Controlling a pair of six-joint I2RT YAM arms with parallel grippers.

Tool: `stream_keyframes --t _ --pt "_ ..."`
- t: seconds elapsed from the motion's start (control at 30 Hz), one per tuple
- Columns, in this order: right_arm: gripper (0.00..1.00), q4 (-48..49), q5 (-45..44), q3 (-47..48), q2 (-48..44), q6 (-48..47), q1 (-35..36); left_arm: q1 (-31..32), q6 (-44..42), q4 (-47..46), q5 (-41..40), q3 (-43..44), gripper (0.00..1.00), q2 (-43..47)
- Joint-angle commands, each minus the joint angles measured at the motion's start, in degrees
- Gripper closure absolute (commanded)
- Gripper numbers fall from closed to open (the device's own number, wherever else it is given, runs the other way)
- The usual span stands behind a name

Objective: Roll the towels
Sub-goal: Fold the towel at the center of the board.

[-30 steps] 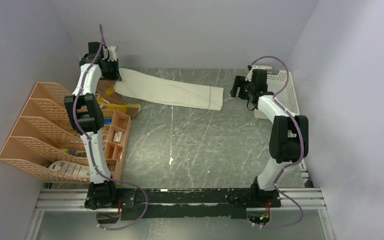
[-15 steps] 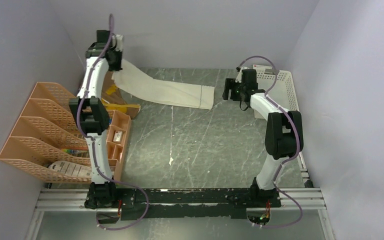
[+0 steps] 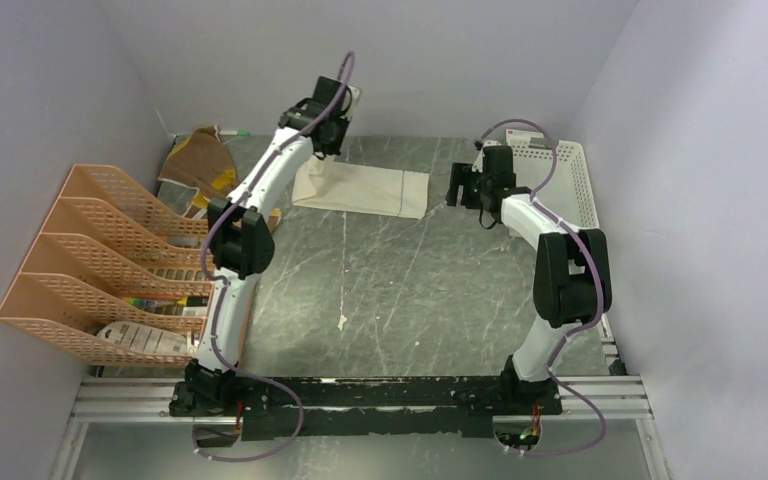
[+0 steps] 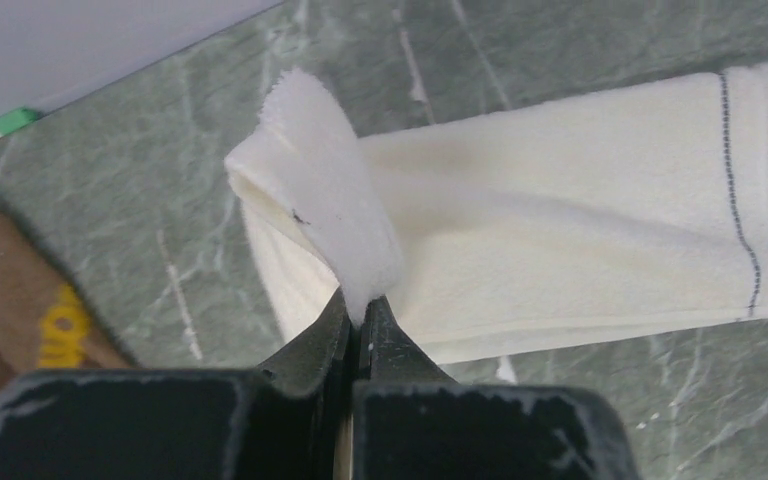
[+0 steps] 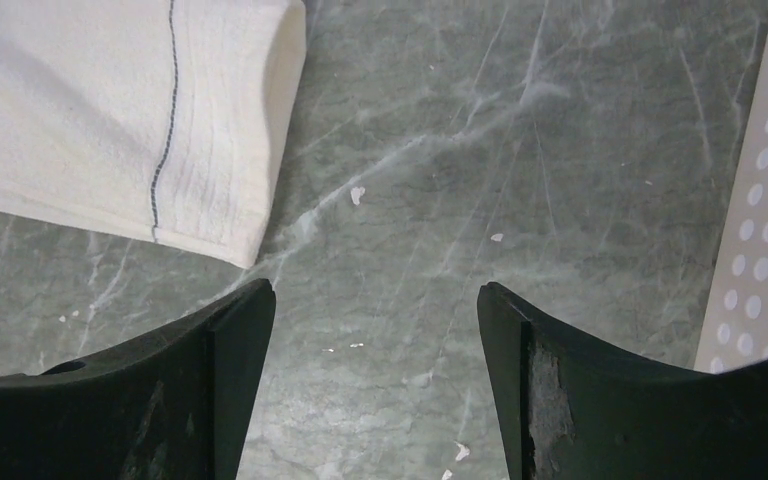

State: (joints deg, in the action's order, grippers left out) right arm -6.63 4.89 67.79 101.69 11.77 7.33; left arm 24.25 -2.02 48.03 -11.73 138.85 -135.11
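Cream-white towel [image 3: 365, 190] lies flat at the far middle of the table [image 3: 410, 290], a dark stitched line crossing it near its right end. Its left end is lifted off the surface and doubled back over the rest of the cloth. The left gripper [image 4: 358, 318] has its jaws pinched tight on that raised edge, with the fluffy hem standing up from between the tips. Just off the towel's right end, the right gripper [image 5: 375, 300] hangs over bare table with its fingers spread wide and nothing between them. The white slotted basket [image 3: 572, 185] sits on its right side. The brown towel [image 3: 200, 160] with yellow patches lies crumpled in the far left corner, apart from the cream one, at the far end of the orange mesh rack [image 3: 80, 250].
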Motion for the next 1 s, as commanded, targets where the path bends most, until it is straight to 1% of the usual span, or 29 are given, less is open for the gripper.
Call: stream_keyframes --t 0.0,0.13,0.23,0.33,0.47,0.67,0.97 --pt "0.25 2.69 -1.90 -1.57 -3.35 1.83 -0.20 5.29 2.64 -3.96 -4.62 2.20 0.93 -3.61" --pt "0.24 4.06 -3.49 -4.14 -6.11 5.60 -0.39 8.70 4.57 -8.70 -3.05 2.00 0.93 -5.75" --pt "0.24 5.45 -3.64 -6.68 -8.80 8.66 -0.39 10.12 5.48 -14.38 1.11 -0.56 0.93 -6.36" --pt "0.23 6.68 -4.91 -9.15 -11.73 10.57 -0.43 11.56 6.57 -17.58 5.13 -0.41 0.93 -8.04" --pt "0.23 6.50 -5.54 -10.11 -13.59 10.30 -0.64 13.05 8.51 -22.21 11.52 -1.77 0.93 -9.63" --pt "0.22 5.75 -5.64 -10.06 -14.68 9.45 -1.17 13.97 11.27 -24.35 16.16 -2.49 0.93 -12.02" --pt "0.22 5.69 -4.68 -10.08 -13.75 9.84 -1.27 14.31 15.06 -27.55 22.53 -5.98 0.93 -12.96"
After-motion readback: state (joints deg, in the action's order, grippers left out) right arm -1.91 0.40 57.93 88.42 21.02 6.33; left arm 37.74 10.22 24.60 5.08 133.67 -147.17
